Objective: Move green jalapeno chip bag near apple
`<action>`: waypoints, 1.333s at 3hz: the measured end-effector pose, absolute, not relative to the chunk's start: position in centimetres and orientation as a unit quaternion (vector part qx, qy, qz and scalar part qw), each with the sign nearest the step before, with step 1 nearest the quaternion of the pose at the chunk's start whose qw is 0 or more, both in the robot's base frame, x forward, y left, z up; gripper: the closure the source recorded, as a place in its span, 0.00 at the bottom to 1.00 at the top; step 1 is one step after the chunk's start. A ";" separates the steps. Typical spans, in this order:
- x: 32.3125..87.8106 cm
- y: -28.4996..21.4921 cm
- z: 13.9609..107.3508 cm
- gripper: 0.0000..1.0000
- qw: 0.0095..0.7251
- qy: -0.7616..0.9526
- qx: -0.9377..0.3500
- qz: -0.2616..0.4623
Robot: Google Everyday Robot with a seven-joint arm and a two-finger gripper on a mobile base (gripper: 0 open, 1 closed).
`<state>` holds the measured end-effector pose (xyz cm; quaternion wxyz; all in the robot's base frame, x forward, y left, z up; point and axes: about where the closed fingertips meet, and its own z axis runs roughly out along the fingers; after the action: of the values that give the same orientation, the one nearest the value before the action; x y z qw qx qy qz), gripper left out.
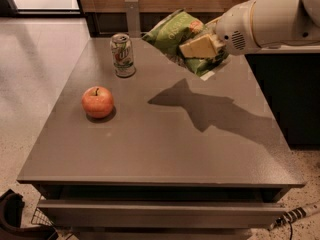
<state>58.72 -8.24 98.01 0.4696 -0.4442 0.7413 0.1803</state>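
The green jalapeno chip bag (176, 32) is crinkly green with white lettering and hangs in the air above the table's far middle. My gripper (200, 48) reaches in from the upper right and is shut on the bag's right end. The red-orange apple (97, 102) with a short dark stem sits on the grey table (165, 144) at the left, well left of and nearer than the bag. The bag and arm cast a dark shadow on the tabletop right of the centre.
A green-and-white soda can (122, 55) stands upright at the table's far left, behind the apple. A dark cabinet (290, 99) stands right of the table. A wooden wall panel runs behind. Floor lies to the left.
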 end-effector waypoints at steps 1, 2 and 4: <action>55.3 -6.6 97.3 1.00 0.458 0.724 -0.487 0.167; 52.8 -5.4 96.0 1.00 0.437 0.705 -0.537 0.154; 51.4 -3.1 93.2 1.00 0.378 0.658 -0.625 0.185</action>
<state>51.45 -3.11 93.24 0.3783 -0.6246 0.6578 0.1846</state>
